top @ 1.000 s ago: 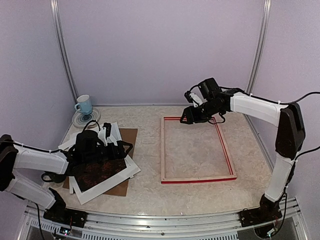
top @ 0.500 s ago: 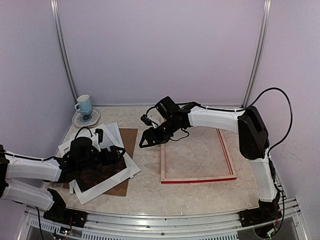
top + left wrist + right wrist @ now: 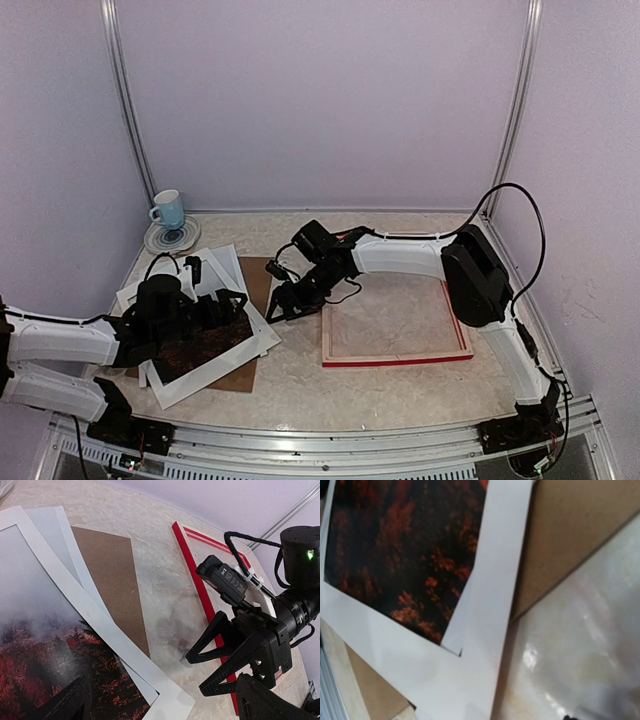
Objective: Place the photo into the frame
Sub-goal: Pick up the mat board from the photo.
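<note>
Right fingers (image 3: 220,677) farther left than before, spread, near the photo (image 3: 200,340).

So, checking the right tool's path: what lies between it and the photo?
Left wrist view: bare table, then the white mat, between the right tool and the photo.

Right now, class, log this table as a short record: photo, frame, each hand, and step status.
photo: left of frame, white mat around it
frame: flat on table, nothing inside
left hand: open, over photo
right hand: open, between frame and mat, holding nothing
step: photo not yet in frame
</note>
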Action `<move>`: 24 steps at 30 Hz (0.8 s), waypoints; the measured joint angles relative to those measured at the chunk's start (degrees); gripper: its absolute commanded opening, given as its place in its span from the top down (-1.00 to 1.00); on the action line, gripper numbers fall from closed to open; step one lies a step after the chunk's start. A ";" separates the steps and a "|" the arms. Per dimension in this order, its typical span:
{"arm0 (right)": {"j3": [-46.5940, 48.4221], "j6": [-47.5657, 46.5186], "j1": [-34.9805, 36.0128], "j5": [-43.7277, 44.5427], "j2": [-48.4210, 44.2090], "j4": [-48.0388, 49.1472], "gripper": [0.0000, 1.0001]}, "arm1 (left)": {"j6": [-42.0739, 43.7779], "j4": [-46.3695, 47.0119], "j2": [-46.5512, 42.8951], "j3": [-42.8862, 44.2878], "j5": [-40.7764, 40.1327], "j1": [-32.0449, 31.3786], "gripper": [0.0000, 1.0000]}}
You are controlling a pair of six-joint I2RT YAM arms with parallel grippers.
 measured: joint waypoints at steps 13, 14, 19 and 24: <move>0.46 0.87 0.81 -4.04 2.27 -0.04 -0.34 | -0.37 1.75 0.28 -0.96 -0.11 -0.13 -0.98; 0.46 0.98 0.87 -4.37 2.36 0.02 -0.34 | -0.42 1.90 0.31 -1.07 -0.11 -0.13 -0.98; 0.46 2.16 1.31 -7.02 2.91 0.98 -0.33 | -0.81 2.99 0.42 -1.55 -0.11 -0.13 -0.98; 0.55 3.43 1.53 -9.25 3.56 1.84 -0.33 | -0.92 3.19 0.39 -1.99 -0.11 -0.13 -0.98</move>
